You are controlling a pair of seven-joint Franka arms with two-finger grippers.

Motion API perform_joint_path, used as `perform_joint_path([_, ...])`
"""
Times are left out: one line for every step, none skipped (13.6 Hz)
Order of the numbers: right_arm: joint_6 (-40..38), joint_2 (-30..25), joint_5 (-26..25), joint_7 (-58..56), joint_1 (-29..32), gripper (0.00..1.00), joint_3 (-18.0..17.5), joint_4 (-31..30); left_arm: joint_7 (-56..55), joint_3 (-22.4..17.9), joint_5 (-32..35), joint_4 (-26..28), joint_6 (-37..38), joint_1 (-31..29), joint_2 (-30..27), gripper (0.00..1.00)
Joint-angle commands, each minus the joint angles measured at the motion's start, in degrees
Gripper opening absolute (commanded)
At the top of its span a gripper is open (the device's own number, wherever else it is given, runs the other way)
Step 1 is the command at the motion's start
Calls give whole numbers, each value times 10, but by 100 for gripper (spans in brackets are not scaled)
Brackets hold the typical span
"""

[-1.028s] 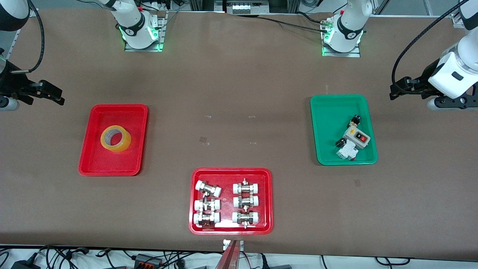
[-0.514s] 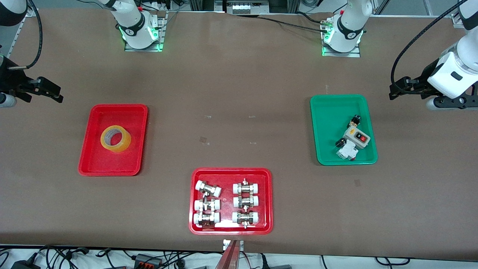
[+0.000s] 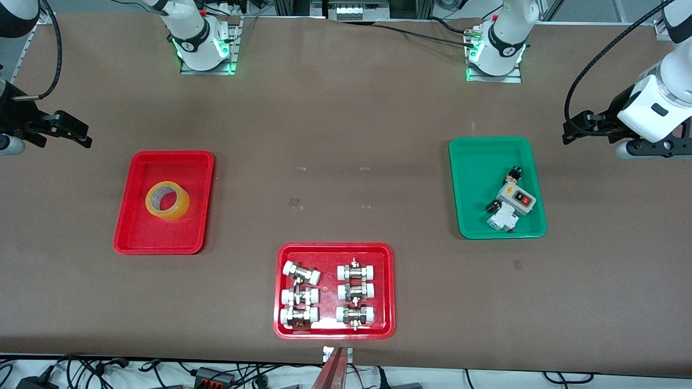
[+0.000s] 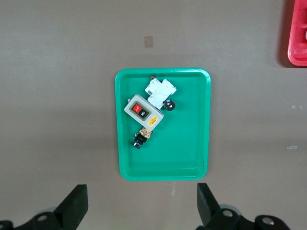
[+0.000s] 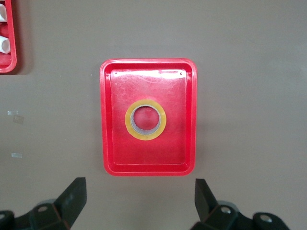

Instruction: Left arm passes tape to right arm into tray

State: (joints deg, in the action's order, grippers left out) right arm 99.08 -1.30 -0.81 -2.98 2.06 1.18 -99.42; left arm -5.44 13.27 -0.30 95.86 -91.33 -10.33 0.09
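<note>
The yellow-amber tape roll [image 3: 167, 200] lies flat in the plain red tray [image 3: 135, 237] toward the right arm's end of the table; both also show in the right wrist view, the tape [image 5: 145, 120] in the tray [image 5: 108, 143]. My right gripper [image 3: 73, 134] is open and empty, up in the air at the table's edge, apart from the tray. My left gripper [image 3: 579, 128] is open and empty, high at the left arm's end, beside the green tray. Its fingers [image 4: 74, 205] frame bare table.
A green tray [image 3: 470, 162] holds a grey switch box [image 3: 517, 198] and small electrical parts. A red tray [image 3: 281, 292] of white-capped metal fittings sits nearest the front camera. Small tape marks dot the brown table's middle.
My right gripper has drawn a little farther toward the table's edge. My left gripper has stayed in place. The tape and trays have not moved.
</note>
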Motion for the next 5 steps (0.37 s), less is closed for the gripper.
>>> perform_joint_path([-6, -20, 3, 3, 5, 100, -3, -12, 8, 2, 0, 2, 2, -2, -9, 100])
perform_joint_path([-7, -22, 3, 3, 6, 100, -3, -13, 8, 2, 0, 2, 3, -2, -9, 100])
perform_joint_path([-9, -22, 3, 3, 6, 100, -3, -12, 8, 2, 0, 2, 3, -2, -9, 100])
perform_joint_path([-10, -22, 5, 3, 6, 100, -3, -11, 8, 2, 0, 2, 3, -2, -9, 100])
perform_joint_path([-11, -24, 12, 3, 6, 100, -3, -11, 8, 2, 0, 2, 3, -1, -9, 100])
